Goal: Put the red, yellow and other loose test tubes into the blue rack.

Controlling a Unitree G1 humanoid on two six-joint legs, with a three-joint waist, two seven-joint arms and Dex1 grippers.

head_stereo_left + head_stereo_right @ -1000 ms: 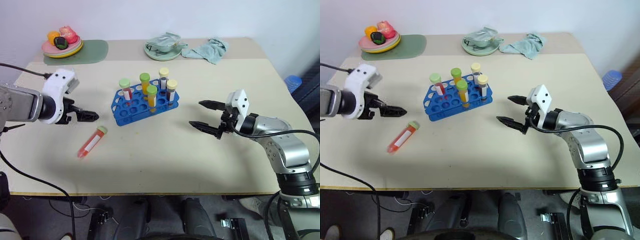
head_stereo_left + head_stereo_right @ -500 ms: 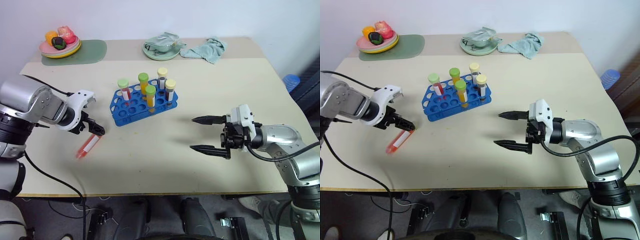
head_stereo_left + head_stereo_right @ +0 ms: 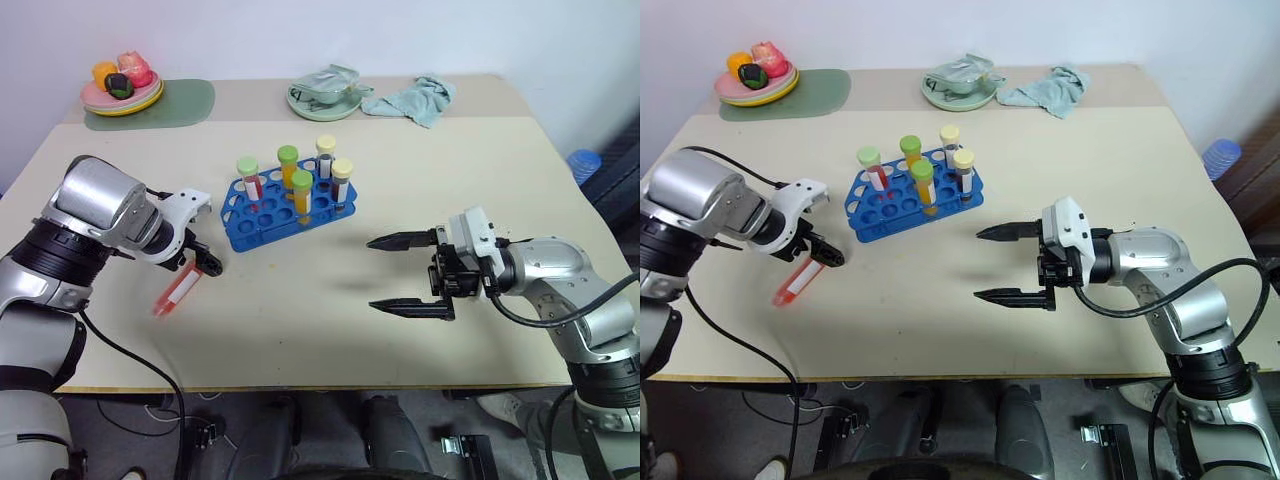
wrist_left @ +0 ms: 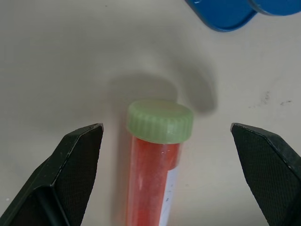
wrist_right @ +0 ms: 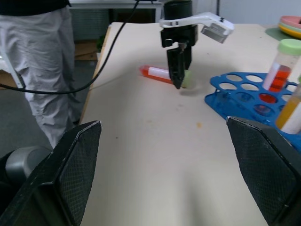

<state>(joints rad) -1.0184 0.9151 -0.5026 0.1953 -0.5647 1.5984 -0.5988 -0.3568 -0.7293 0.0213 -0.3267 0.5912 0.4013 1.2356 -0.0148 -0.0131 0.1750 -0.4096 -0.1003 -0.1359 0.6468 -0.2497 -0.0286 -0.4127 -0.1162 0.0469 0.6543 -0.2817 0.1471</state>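
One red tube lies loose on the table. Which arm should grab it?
Left. Its open claw straddles the red tube near its cap; the right claw hangs open far across the table.

Open desk between rack and front edge; obstacles sat at the middle and the far edge.

The left hand [image 3: 200,262] straddled the lying red tube [image 3: 178,291], fingers wide on bare desk [image 3: 300,330], the blue rack [image 3: 262,220] with its upright tubes [image 3: 301,190] just beyond. The right hand [image 3: 400,275] hung spread over open desk. Fruit plate [image 3: 122,92], dish [image 3: 325,97] and cloth [image 3: 415,98] lined the far edge, well apart.
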